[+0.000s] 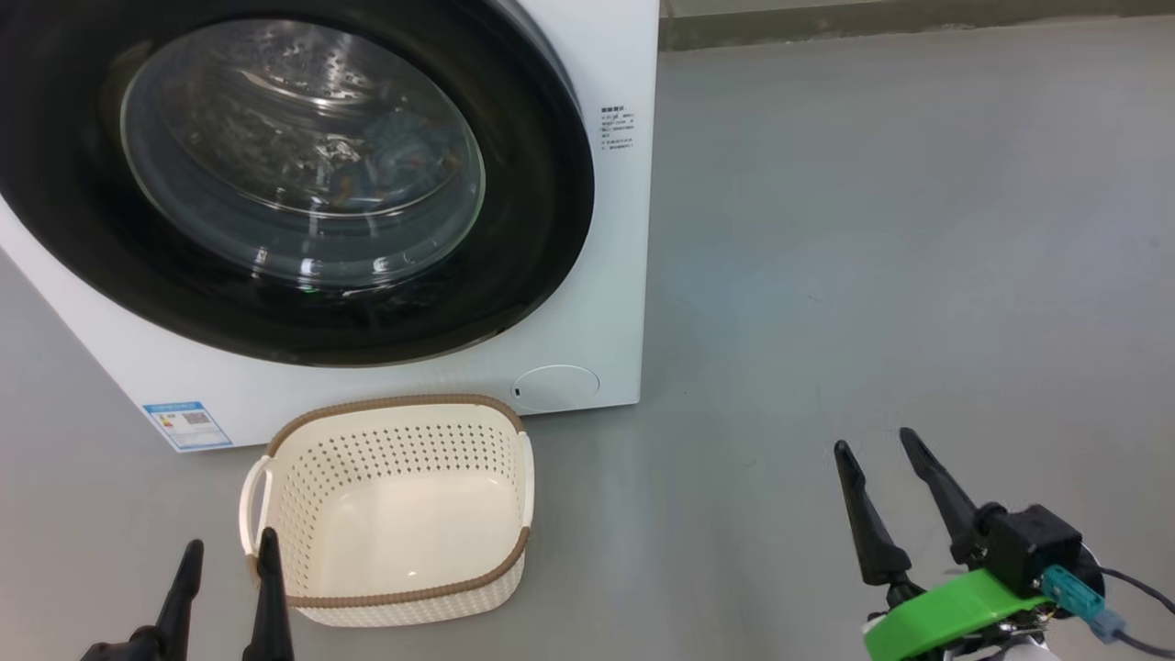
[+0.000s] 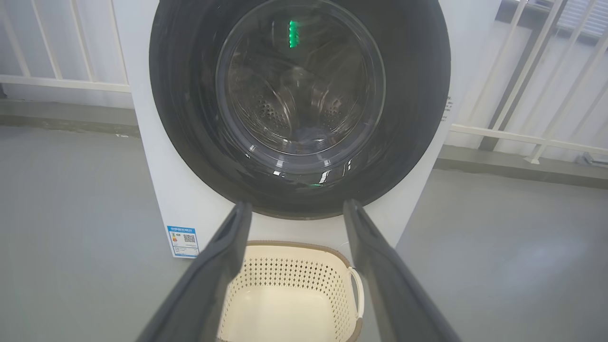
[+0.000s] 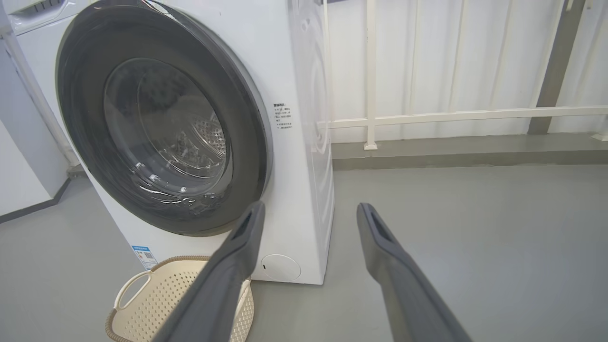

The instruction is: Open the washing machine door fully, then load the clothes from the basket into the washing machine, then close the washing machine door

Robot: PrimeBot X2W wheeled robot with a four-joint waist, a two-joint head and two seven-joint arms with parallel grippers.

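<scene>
the left gripper (image 1: 229,548) is nearest, at seven o'clock of the head view, its two dark fingers spread with nothing between them. its inner finger crosses the basket's left handle in that view, and whether they touch cannot be told. the right gripper (image 1: 874,442) is at five o'clock, its fingers likewise spread around nothing, above the grey floor (image 1: 872,229) and well apart from the basket. the basket (image 1: 395,402) stands on the floor at six to seven o'clock, just in front of the washing machine (image 1: 615,275), its cream bottom bare. the washing machine door (image 1: 542,220) fills ten to twelve o'clock and is shut against the white front. through its glass bowl the clothes (image 1: 408,151) show as a light blue heap with orange-brown specks in the drum. a blue label sticker (image 1: 186,424) sits at eight o'clock, on the machine's lower corner. in the left wrist view the basket lies at six o'clock between the spread fingers (image 2: 213,275).
</scene>
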